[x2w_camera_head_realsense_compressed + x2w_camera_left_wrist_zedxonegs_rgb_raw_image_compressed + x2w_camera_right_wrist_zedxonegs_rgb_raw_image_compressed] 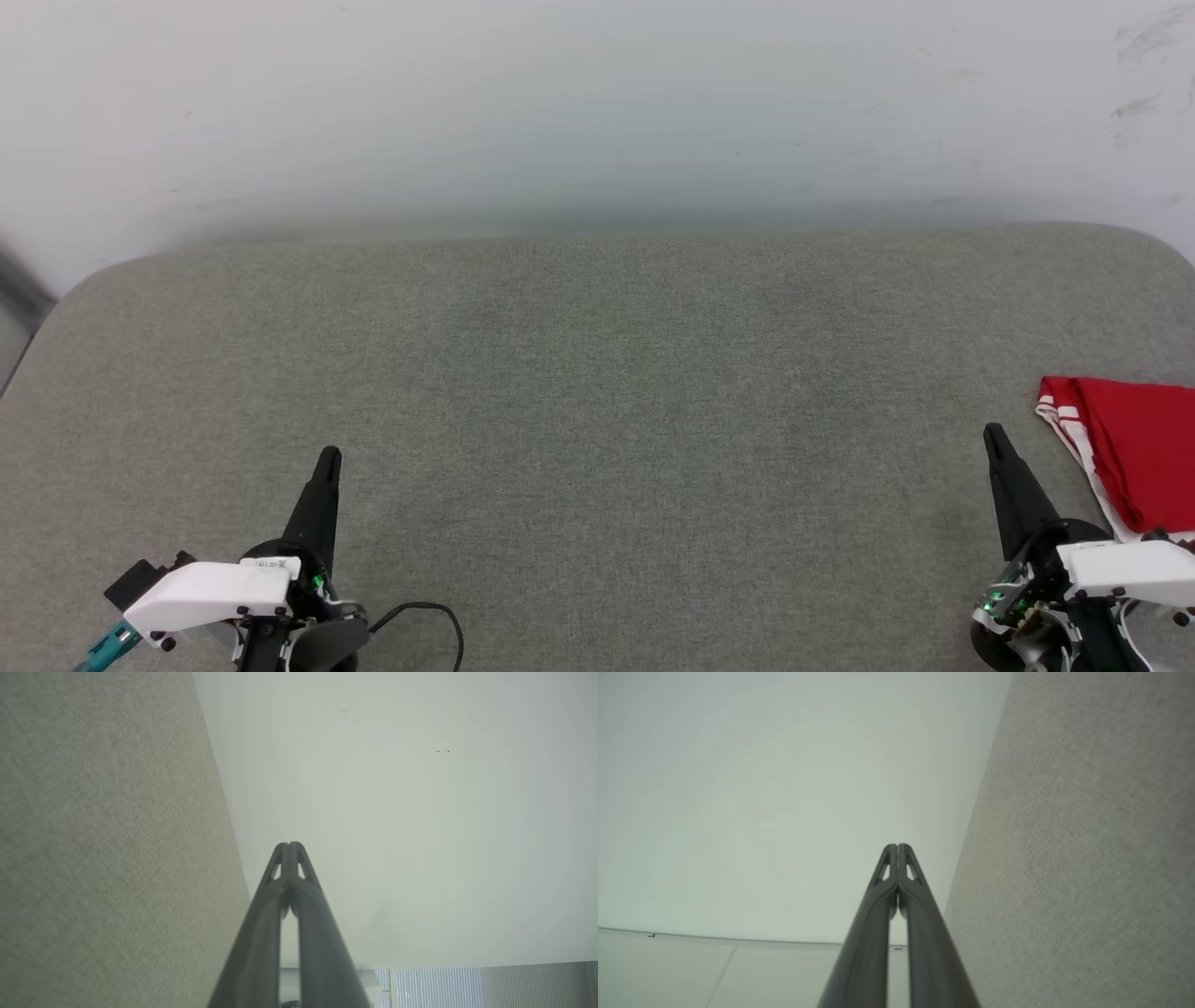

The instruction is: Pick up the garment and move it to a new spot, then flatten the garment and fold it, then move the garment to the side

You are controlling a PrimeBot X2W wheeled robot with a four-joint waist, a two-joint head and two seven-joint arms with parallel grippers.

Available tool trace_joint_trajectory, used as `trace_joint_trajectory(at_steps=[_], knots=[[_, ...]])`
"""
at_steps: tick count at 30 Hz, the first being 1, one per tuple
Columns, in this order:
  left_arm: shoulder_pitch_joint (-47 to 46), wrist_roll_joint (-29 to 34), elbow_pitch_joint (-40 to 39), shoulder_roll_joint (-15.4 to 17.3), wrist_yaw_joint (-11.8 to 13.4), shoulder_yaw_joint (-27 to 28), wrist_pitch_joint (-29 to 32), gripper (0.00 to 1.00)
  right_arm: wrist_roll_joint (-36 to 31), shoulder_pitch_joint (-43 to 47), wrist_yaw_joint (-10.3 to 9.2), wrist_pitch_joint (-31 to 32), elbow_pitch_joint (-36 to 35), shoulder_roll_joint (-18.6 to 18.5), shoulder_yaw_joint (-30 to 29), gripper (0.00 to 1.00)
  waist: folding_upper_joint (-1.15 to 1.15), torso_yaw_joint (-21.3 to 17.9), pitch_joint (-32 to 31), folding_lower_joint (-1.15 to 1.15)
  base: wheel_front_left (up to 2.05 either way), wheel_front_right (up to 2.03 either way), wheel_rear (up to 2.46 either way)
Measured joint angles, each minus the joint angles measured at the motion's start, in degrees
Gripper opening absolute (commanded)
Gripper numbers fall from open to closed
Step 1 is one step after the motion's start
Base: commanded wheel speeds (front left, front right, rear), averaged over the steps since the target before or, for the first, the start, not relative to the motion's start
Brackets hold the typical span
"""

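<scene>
Red garment (1144,448), folded, white-striped trim

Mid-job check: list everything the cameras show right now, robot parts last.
padded surface: one, grey-green fabric, spanning the head view.
wall: one, white and scuffed, behind the padded surface.
garment: one, bright red with white-and-red striped trim, lying on the padded surface at the head view's right edge, cut off by the frame.
cable: one, black, looping at the head view's lower left.
blinds: one set, pale, bottom of the left wrist view.
left gripper: one, dark fingers, shut and empty, lower left.
right gripper: one, dark fingers, shut and empty, lower right, fingertips apart from the garment.
</scene>
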Motion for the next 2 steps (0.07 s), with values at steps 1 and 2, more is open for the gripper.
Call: trace_joint_trajectory(at_steps=[1, 2], knots=[[0.0, -0.4, 0.0, 0.0, 0.0, 0.0, 0.1, 0.0, 0.4, -0.1, 0.0, 0.0, 0.0, 0.0, 0.0, 0.0, 0.0, 0.0, 0.0, 0.0, 0.0, 0.0, 0.0], [0.0, -0.8, 0.1, 0.0, -0.1, 0.1, 0.2, 0.0, 0.8, -0.1, 0.0, 0.2, 0.1, 0.0, 0.0, 0.0, 0.0, -0.1, 0.0, 0.0, 0.0, 0.0, 0.0]])
